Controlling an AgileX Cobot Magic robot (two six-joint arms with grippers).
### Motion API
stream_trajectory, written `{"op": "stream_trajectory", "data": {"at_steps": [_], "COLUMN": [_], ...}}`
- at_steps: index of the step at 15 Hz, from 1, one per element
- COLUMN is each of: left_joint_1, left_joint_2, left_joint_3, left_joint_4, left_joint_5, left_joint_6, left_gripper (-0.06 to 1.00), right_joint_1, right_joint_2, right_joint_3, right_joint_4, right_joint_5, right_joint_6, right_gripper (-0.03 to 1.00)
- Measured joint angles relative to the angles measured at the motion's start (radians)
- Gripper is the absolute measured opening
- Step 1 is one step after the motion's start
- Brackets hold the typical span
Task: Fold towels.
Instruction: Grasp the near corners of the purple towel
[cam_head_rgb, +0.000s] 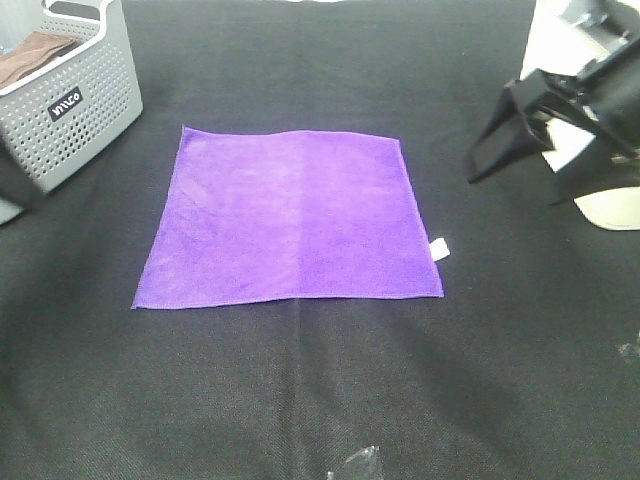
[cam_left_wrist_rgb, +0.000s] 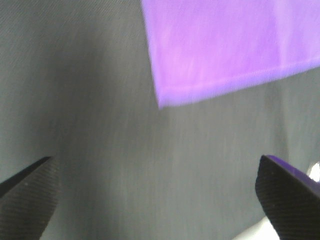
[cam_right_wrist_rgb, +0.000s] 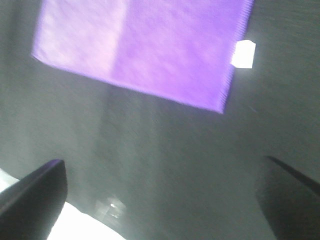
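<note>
As towel (cam_head_rgb: 290, 215) lies flat, cloth (cam_head_rgb: 35, 52) in basket (cam_head_rgb: 90, 110)

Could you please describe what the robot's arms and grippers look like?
The left gripper has black, tapering fingers with a fine cross-hatched texture. The right gripper is also black, with long angular fingers. The right arm is black. No cables or markings are discernible.

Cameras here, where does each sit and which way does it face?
Exterior high: mounted high, looking down on the bright purple square microfibre cloth; the right tool shows.
Left wrist: left arm, facing a cloth corner past the open left tool.
Right wrist: right arm, facing the cloth's white tag past the open right tool.
Shared: exterior and right wrist both show the tag.
</note>
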Motion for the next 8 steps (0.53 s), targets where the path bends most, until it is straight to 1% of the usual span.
{"op": "stream_trajectory", "data": {"at_steps": [1,2,4,6,8], "left_joint_1": [0.000,0.000,0.000,0.000,0.000], "left_joint_2": [0.062,0.105,0.152,0.163,0.179], "left_joint_3": [-0.033,-0.052,-0.060,-0.060,-0.062], "left_joint_4": [-0.024,-0.033,-0.035,-0.045,-0.073], "left_joint_5": [-0.002,-0.002,-0.001,-0.002,-0.012], "left_joint_6": [0.036,0.055,0.068,0.069,0.072], "left_gripper": [0.99,0.99,0.99,0.99,0.99], "right_joint_1": [-0.043,-0.072,-0.080,-0.080,-0.080], "right_joint_2": [0.051,0.095,0.132,0.135,0.144], "right_joint_3": [-0.005,-0.005,-0.005,-0.005,-0.006], "right_joint_4": [0.070,0.119,0.145,0.157,0.157], "right_joint_5": [0.015,0.022,0.035,0.048,0.051], "right_joint_6": [-0.061,-0.112,-0.153,-0.155,-0.149], "right_gripper": [0.96,0.96,0.96,0.96,0.96]}}
